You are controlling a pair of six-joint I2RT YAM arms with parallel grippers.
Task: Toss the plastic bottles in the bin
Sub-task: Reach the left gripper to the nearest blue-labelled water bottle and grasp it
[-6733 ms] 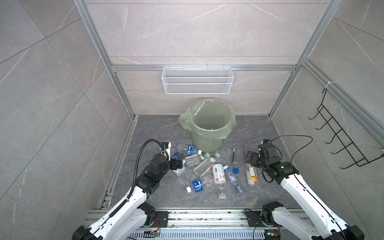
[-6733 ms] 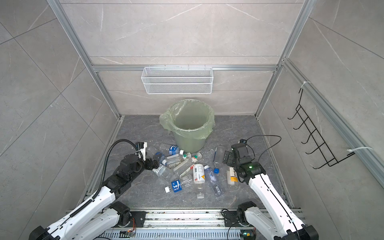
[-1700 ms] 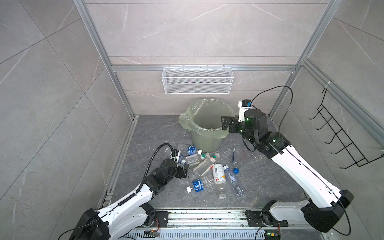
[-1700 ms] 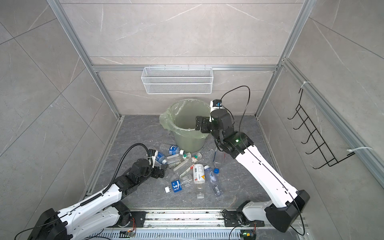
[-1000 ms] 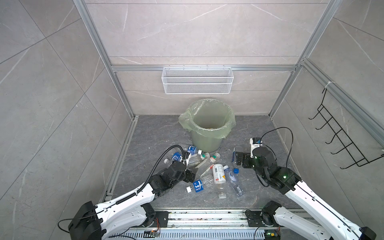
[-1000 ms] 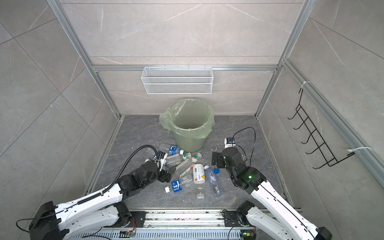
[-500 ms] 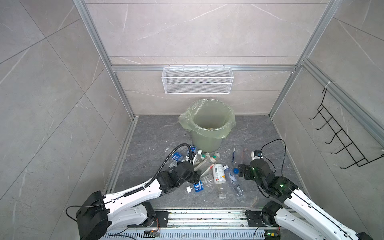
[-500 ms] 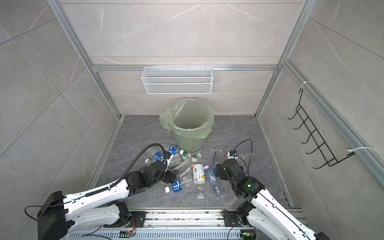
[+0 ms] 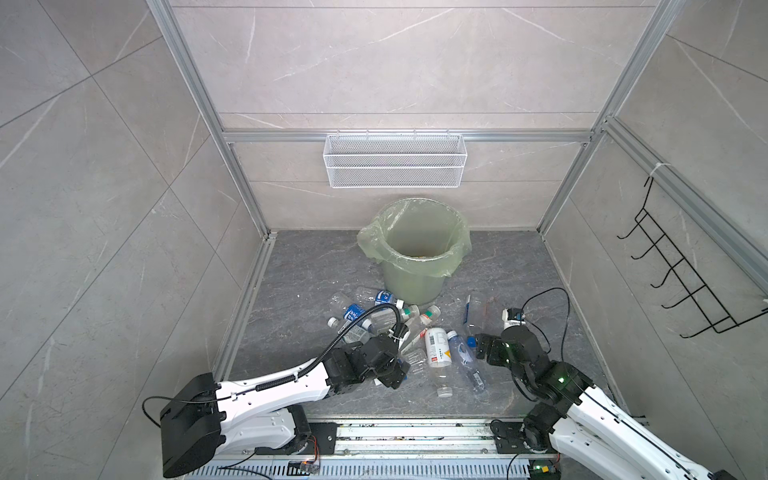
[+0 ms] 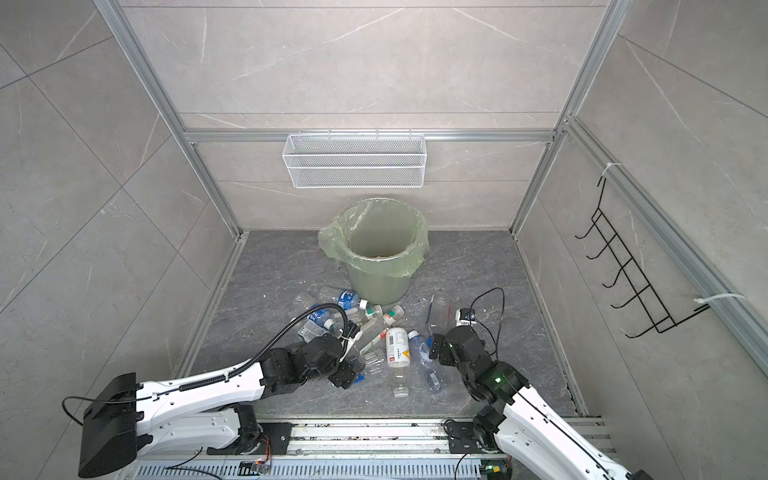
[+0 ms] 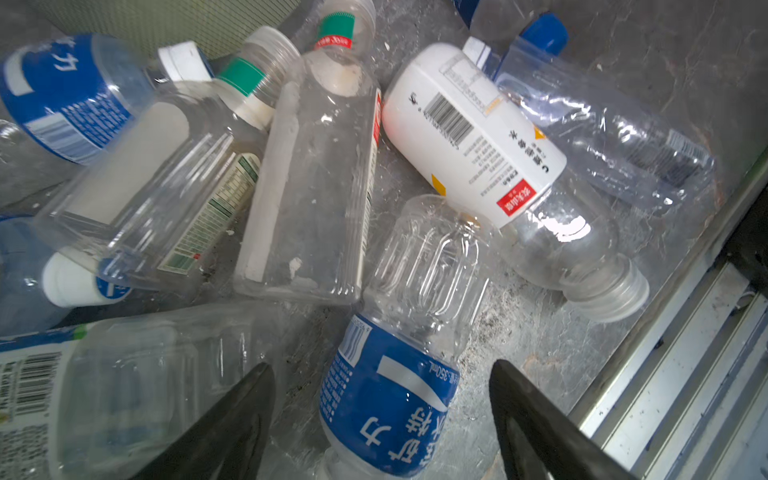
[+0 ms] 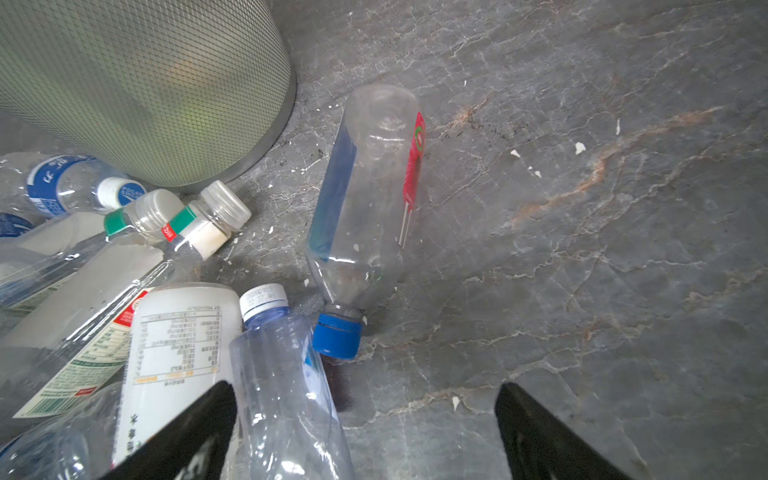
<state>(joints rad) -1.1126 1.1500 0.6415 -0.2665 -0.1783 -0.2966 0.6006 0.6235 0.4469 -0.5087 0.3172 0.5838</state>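
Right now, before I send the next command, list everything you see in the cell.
round wire mesh bin: one, lined with a pale green bag, on the grey floor by the back wall
clear plastic bottles: roughly a dozen, blue, white or green labels, heaped before the bin
white-sleeved plastic bottle: one, in that heap
white wire mesh basket: one, on the back wall
black wire hook rack: one, right wall
left gripper: black, open astride a blue-labelled bottle
right gripper: black, open, beside the heap

Both top views high up, facing down over the grey marbled stone floor (image 9: 316,266), nearly identical coverage, wrist cameras close above it, both showing the opaque white labelled plastic bottle (image 11: 469,124).
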